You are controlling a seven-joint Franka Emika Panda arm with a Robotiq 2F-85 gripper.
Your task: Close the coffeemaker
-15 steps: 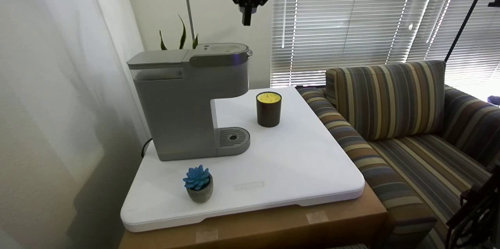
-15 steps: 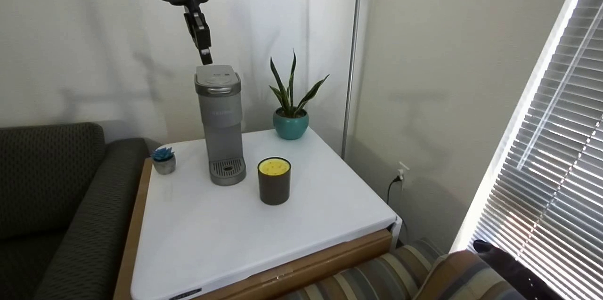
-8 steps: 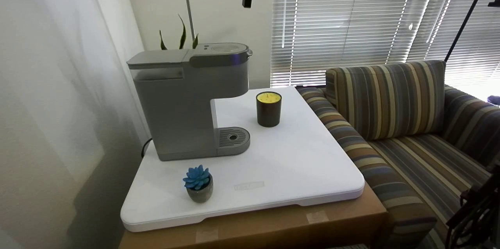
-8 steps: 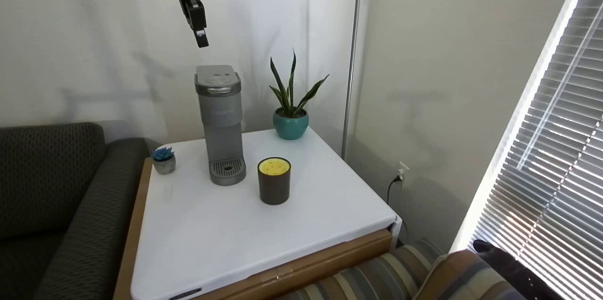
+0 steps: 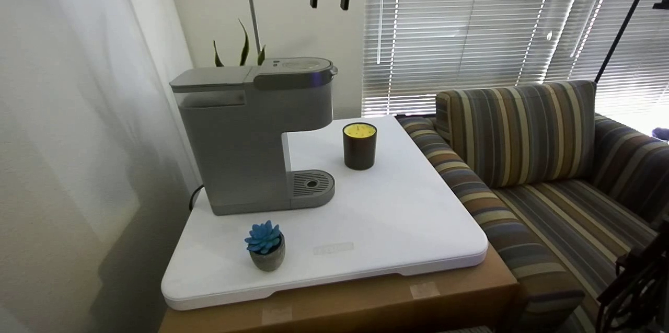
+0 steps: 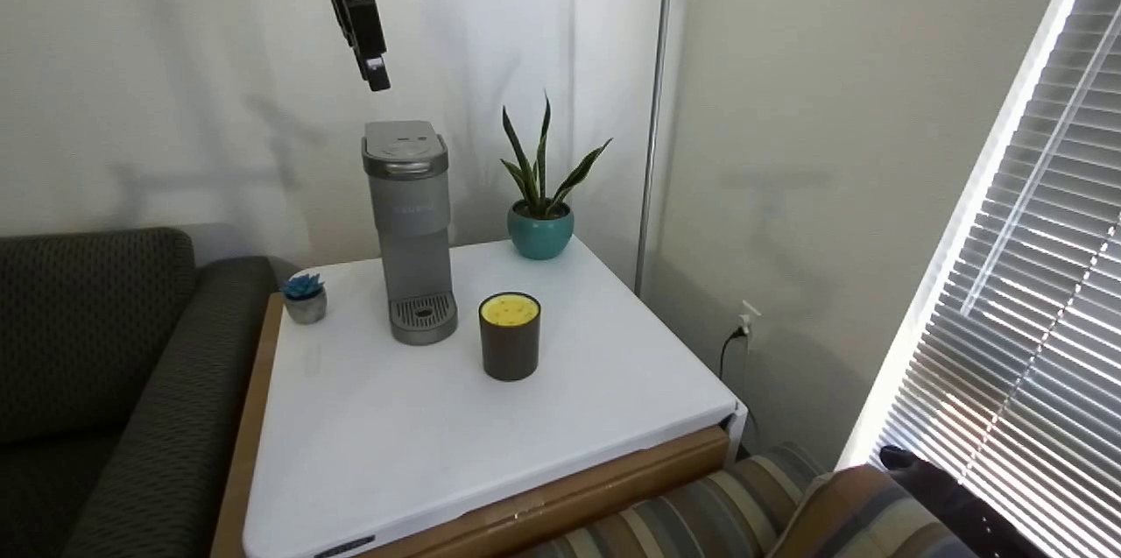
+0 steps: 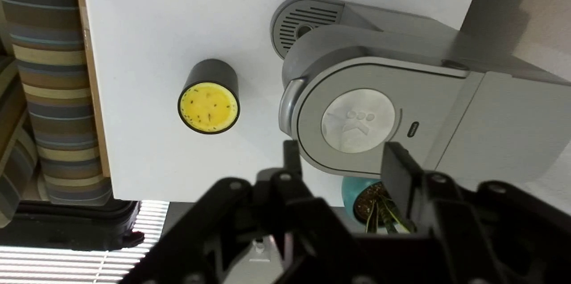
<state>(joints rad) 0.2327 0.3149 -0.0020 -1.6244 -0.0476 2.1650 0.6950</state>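
Coffeemaker stands upright on the table, lid looks flat and flush on top in every view, so closing reads as done; can't confirm it's latched. Left, my call: nothing beyond clearing the gripper away. Gripper hangs above the coffeemaker, not touching, fingers parted with a plain gap, holding nothing; can't tell if that's full spread. Counts, big to small: sofa 1, only partly in view, out past one side of the coffeemaker; armchair 1, striped, out past the coffeemaker's front; table 1, white, under the coffeemaker; coffeemaker 1, grey, with 1 lid; gripper 1; plant 1, beside the coffeemaker, on the side away from the sofa; candle 1, yellow, ahead of the coffeemaker and a bit to its plant side, not touching; succulent 1, blue, near the coffeemaker on its sofa side.
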